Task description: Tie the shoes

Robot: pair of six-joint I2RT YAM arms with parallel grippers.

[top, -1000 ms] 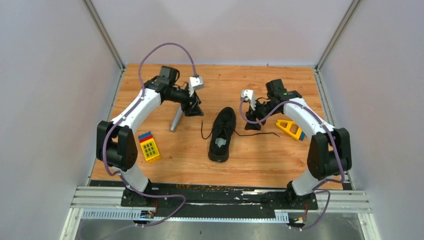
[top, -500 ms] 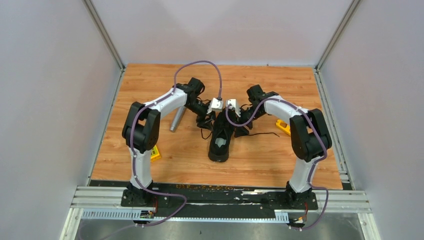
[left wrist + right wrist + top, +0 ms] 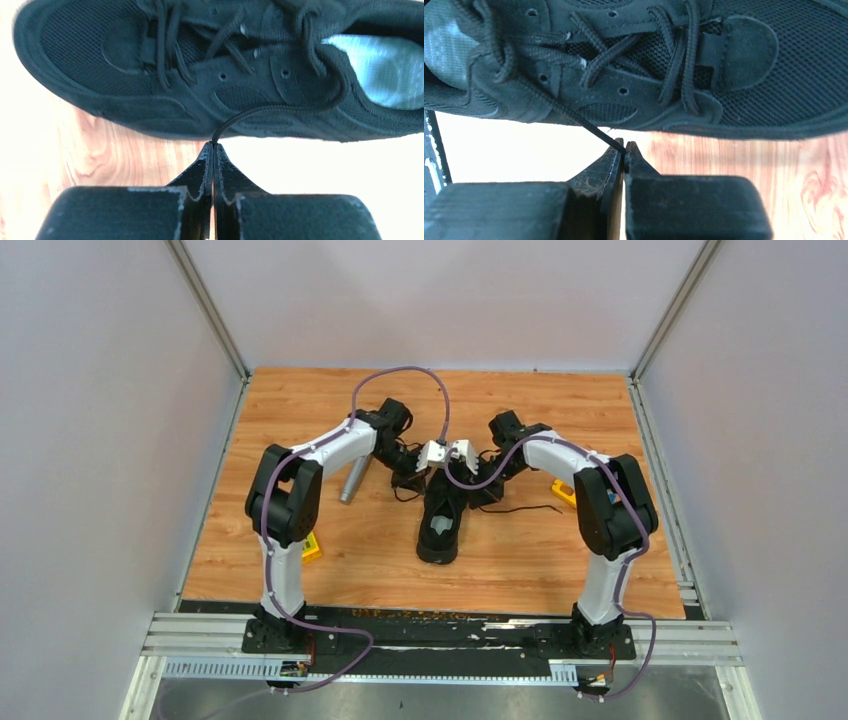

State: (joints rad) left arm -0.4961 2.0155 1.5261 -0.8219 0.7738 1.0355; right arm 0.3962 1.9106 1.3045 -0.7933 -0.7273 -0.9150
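The black shoe [image 3: 442,515] lies in the middle of the table, toe pointing away, pale insole showing. In the left wrist view its side [image 3: 150,100] fills the top, and my left gripper [image 3: 213,146] is shut on a thin black lace [image 3: 260,110] running down from the eyelets. In the right wrist view the other side of the shoe [image 3: 734,75] is above my right gripper [image 3: 625,148], which is shut on the other lace [image 3: 589,127], drawn taut. Seen from the top, the left gripper [image 3: 418,480] and right gripper [image 3: 483,490] flank the shoe's front half.
A grey tube [image 3: 352,480] lies left of the shoe, close to the left arm. A yellow toy [image 3: 311,546] peeks out behind the left arm's lower link. An orange-yellow piece [image 3: 563,491] sits by the right arm. A loose lace end [image 3: 530,508] trails right. Grey walls enclose the table.
Both arms swung inward from the table's sides to the shoe. Both grippers went from open to shut, each closing on a lace.
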